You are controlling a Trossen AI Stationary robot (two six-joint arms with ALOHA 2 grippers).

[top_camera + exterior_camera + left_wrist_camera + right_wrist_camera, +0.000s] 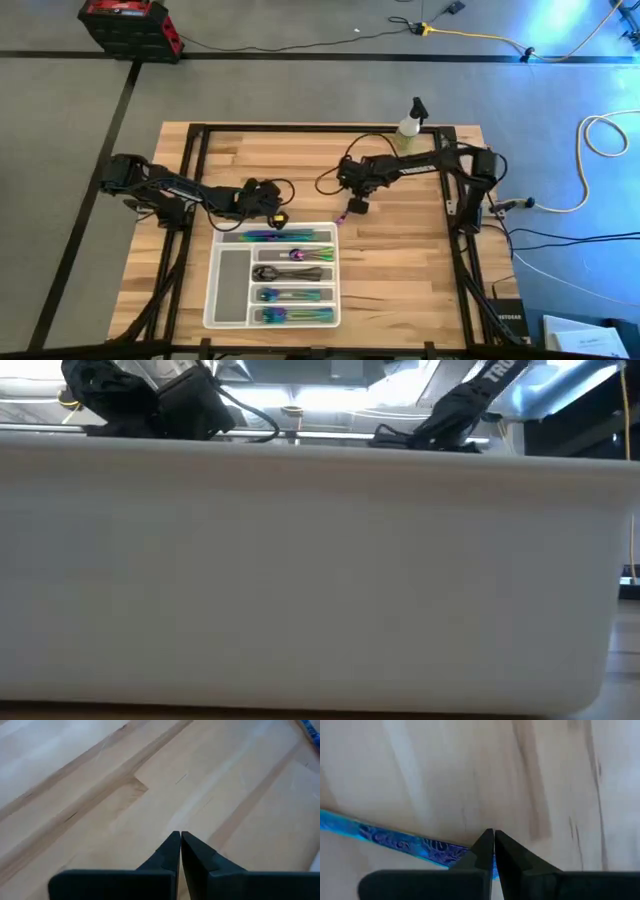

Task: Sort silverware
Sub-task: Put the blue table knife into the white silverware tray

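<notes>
High view: silverware (292, 254) in tray (228, 280)

The whole table (400, 260) is seen from directly overhead in the high view. The low view is set at table height, pressed close against the tray (320, 580) wall, which fills it; both arms are glimpsed above. Each wrist view is aimed closely down at the wood. The tray (225, 300) is shared by high and low views.

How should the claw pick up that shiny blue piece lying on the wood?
Grip the shiny blue piece across its slim handle, coming straight down from above. It lies flat on the table, so only its narrow sides give hold. The right claw is already over it.
</notes>
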